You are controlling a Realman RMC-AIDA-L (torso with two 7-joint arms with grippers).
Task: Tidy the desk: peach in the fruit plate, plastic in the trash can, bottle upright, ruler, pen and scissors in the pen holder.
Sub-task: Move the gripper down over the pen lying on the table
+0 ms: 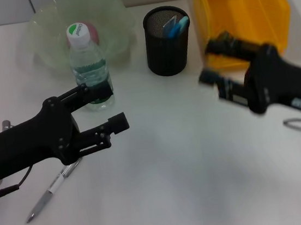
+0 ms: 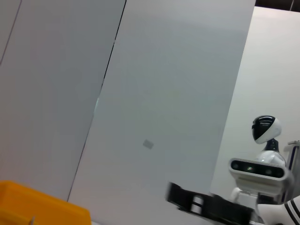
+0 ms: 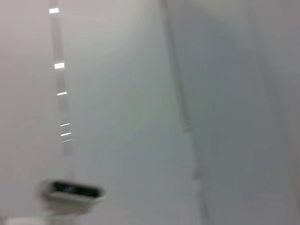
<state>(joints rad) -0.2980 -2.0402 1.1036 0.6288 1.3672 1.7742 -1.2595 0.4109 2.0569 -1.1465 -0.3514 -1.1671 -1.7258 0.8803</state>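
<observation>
a: worth checking the left gripper [image 1: 111, 105] first. spread wide, clasping nothing, hanging well to the left of the pen holder [image 1: 166, 33] and nearer the robot.

b: agreed. and the right gripper [image 1: 210, 61]? looks released too, with nothing between the fingers, just to the right of the pen holder and in front of the yellow trash can [image 1: 240, 13]. blurred, though, so hard to swear to.

a: now the pen [image 1: 53, 191]. lies flat on the table [image 1: 203, 183], far to the left of the pen holder and much nearer the robot.

b: seems the one thing left out of place. bottle [image 1: 87, 65] upright already, left of the pen holder. peach [image 1: 90, 27] in the fruit plate [image 1: 111, 18], left of the pen holder and a little behind. something blue [image 1: 176, 26] inside the pen holder, impossible to tell whether ruler or scissors. no plastic in sight.

a: so, the risks. probably rolls away under a pinch from above, being thin and round, or slips out tilted if gripped near one end.

b: also the bottle. stands right by the upper finger [image 1: 90, 92] of the left gripper, touching or not, hard to say. easy to knock flat with a careless swing toward the pen holder, undoing that step.

a: and the drop itself. released too high or off-centre, could bounce off the rim or jam against the blue things inside.

b: plus the danger of crowding both arms around the pen holder at once. best kept apart.
</observation>
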